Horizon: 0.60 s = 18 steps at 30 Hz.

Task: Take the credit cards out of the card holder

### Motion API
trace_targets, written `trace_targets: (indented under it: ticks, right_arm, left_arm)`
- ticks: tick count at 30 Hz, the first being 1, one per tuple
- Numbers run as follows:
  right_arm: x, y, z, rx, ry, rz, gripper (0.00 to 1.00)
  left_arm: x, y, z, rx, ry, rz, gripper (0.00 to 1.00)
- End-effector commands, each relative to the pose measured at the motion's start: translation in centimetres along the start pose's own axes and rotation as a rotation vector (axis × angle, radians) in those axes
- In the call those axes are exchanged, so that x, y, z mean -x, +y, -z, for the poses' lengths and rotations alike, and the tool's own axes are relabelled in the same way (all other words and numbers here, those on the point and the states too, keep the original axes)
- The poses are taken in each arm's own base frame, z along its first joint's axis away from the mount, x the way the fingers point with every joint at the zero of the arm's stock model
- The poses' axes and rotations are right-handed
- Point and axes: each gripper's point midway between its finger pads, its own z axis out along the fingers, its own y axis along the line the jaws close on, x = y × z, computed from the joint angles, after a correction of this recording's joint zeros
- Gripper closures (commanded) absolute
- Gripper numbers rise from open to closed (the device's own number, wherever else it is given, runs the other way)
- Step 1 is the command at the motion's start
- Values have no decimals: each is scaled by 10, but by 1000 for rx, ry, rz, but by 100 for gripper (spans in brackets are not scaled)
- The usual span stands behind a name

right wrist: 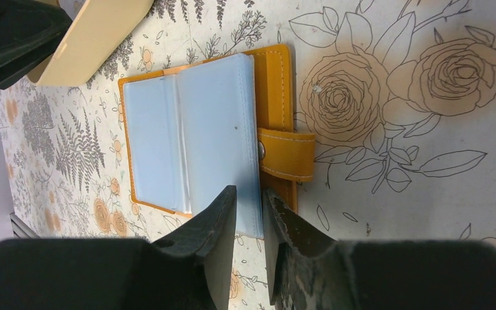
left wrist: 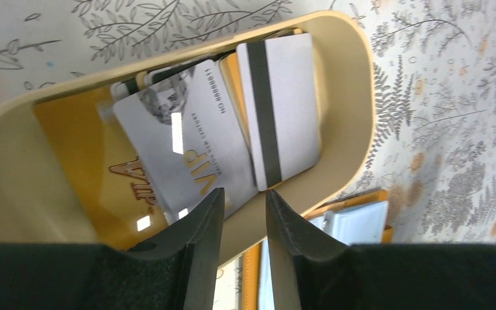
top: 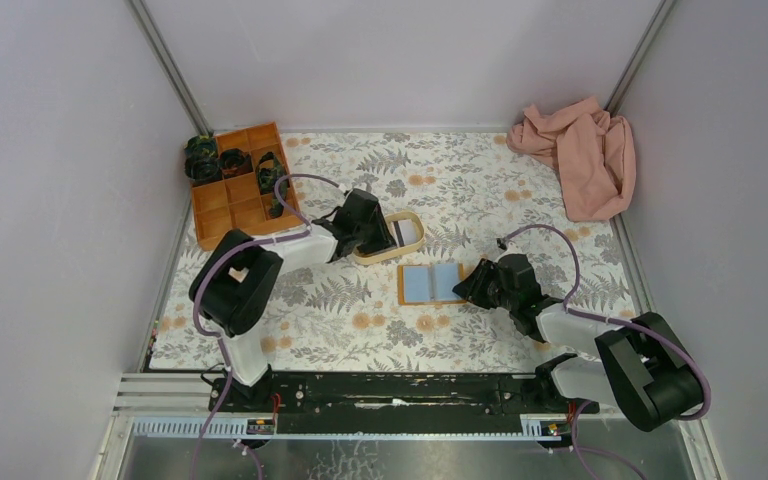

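The card holder (top: 430, 283) lies open and flat mid-table, orange-tan outside with light blue sleeves inside (right wrist: 194, 129); its snap tab (right wrist: 290, 152) points right. No card shows in its sleeves. Several cards lie in the beige oval tray (top: 418, 232): a silver card with a black stripe (left wrist: 281, 110), a silver VIP card (left wrist: 187, 142) and a gold VIP card (left wrist: 90, 155). My left gripper (left wrist: 245, 194) is just above the tray's near rim (left wrist: 355, 97), jaws a little apart and empty. My right gripper (right wrist: 250, 192) hovers at the holder's right edge, jaws narrowly apart over the blue sleeve.
An orange compartment box (top: 235, 180) holding dark items stands at the back left. A pink cloth (top: 580, 150) lies crumpled in the back right corner. The tray sits just left of and behind the card holder. Walls close in on both sides.
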Motion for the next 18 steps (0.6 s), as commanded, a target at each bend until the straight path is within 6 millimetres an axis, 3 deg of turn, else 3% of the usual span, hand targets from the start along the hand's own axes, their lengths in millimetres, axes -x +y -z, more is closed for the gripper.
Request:
trace_targets:
  ticks: [1,9,10,14,16,18]
  right_arm:
    - [-15,-11,1,-37,70,8,71]
    - [-14,-10,2,-33,64,10,71]
    - [-15,-10,2,-28,64,13,71]
    - [-14,-5,3,-2,59,29,73]
    - [-13,-6,4,-5,51,38,73]
    - [-11,-7,5,-8,43,44,73]
  left_arm:
    - [8,8,12,67,-23,-68,62]
    - [10,0,40,-31,-95,-85,61]
    - [12,-6,47,-69,-118,-97,57]
    - [20,-22,81,-194,-219,-138,27]
    - [24,-26,99,-229,-266,-163,19]
    - [26,-27,117,-253,-312,-175,16]
